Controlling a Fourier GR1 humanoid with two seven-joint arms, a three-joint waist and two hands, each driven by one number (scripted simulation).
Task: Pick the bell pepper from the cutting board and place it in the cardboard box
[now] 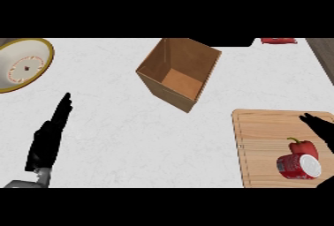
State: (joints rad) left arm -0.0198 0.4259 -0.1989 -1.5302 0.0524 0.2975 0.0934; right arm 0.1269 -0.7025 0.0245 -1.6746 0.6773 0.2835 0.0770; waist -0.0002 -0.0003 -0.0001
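Where pepper (304, 148) touches can (299, 166), label unreadable.

A white counter (130, 132) with faint grey marbling fills nearly the whole view, evenly lit with soft shadows. At its far right corner a strip of dark wood-grain surface (322, 48) shows, and a similar brown sliver sits at the far left corner

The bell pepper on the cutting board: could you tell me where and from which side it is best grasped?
Grip the bell pepper across its upper body below the stem, probably from above and the right, where the right hand hovers; a red can lies against its lower left.
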